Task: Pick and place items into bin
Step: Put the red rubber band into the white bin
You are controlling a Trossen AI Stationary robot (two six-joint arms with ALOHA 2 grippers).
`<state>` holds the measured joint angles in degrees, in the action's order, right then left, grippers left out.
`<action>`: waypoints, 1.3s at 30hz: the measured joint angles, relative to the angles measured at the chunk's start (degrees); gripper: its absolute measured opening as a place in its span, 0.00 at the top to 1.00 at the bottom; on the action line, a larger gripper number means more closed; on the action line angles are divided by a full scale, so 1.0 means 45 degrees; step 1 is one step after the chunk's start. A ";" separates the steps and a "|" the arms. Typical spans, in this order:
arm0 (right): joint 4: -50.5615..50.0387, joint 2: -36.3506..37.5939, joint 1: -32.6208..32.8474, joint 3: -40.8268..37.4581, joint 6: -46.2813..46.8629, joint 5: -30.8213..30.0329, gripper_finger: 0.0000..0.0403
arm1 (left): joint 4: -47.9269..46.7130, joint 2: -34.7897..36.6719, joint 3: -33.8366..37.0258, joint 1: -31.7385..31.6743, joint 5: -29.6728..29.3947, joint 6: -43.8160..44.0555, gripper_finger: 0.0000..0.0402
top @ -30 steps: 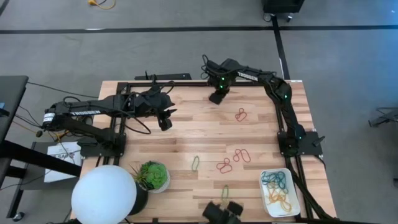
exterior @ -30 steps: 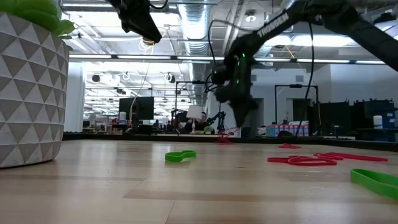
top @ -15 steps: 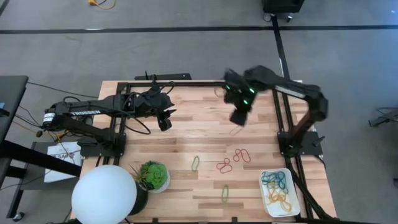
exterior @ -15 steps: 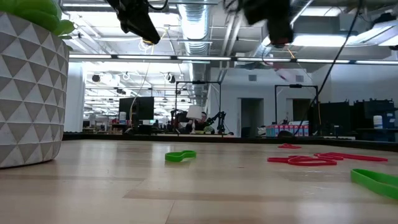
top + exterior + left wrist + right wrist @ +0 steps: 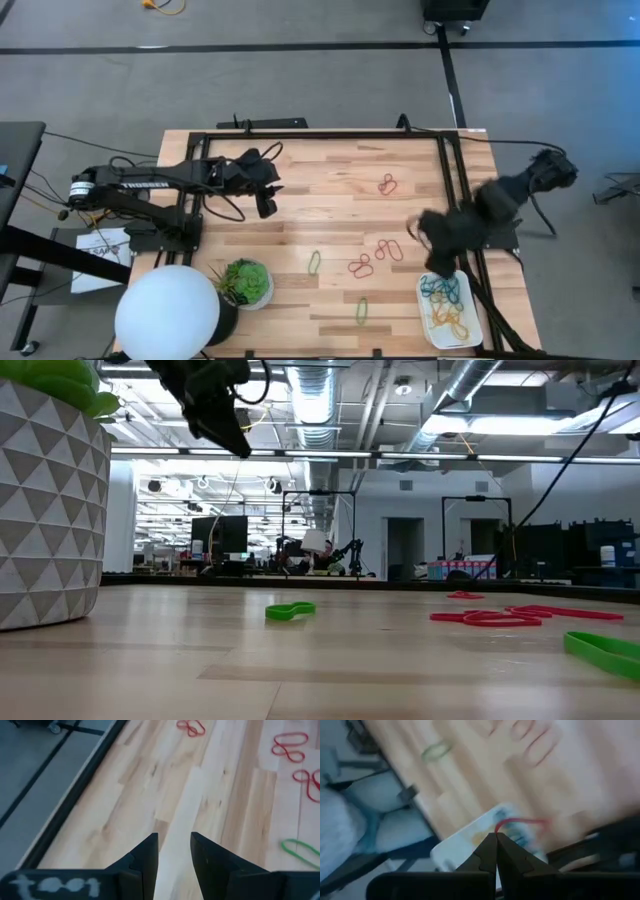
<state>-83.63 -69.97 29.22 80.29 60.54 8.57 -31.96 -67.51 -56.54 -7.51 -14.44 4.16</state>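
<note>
Right hand point(image 5: 436, 262) | swung from table's far edge | to bin point(image 5: 474, 331) | pinching red band point(image 5: 520, 822)

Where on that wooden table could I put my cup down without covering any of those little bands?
Bare wood lies between the left gripper and the far red band. It is crowded from the green band past the red bands to the bin.

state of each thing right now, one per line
right gripper: shut on a red band, above the bin
left gripper: open, empty, above bare table
bin: holds teal and yellow bands
loose bands: red and green, flat on the table
</note>
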 joint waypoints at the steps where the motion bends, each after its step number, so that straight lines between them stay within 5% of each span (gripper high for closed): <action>1: 0.0618 0.0147 0.0662 -0.0482 0.0754 0.0024 1.00 | 0.0024 0.0000 0.0114 0.0005 0.0057 0.0015 0.74; 7: 0.4478 0.0135 0.4045 -0.2539 0.3643 0.0015 1.00 | 0.0223 0.0000 0.0190 0.0223 0.0079 0.0126 0.74; 20: 0.5656 -0.1859 0.8174 -0.3550 0.8506 -0.0329 1.00 | 0.0811 0.0000 0.0190 0.0913 0.0151 0.0390 0.74; 29: 0.5313 -0.2643 0.9470 -0.3545 1.0524 -0.0275 1.00 | 0.0811 0.0000 0.0190 0.1345 0.0147 0.0416 0.74; 39: 0.4954 -0.2542 0.9160 -0.3535 1.1116 -0.0450 0.90 | 0.0806 0.0000 0.0190 0.1443 0.0137 0.0564 0.74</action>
<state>-61.33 -81.41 70.44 64.38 110.57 6.55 -28.34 -67.51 -55.68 -1.02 -13.82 6.70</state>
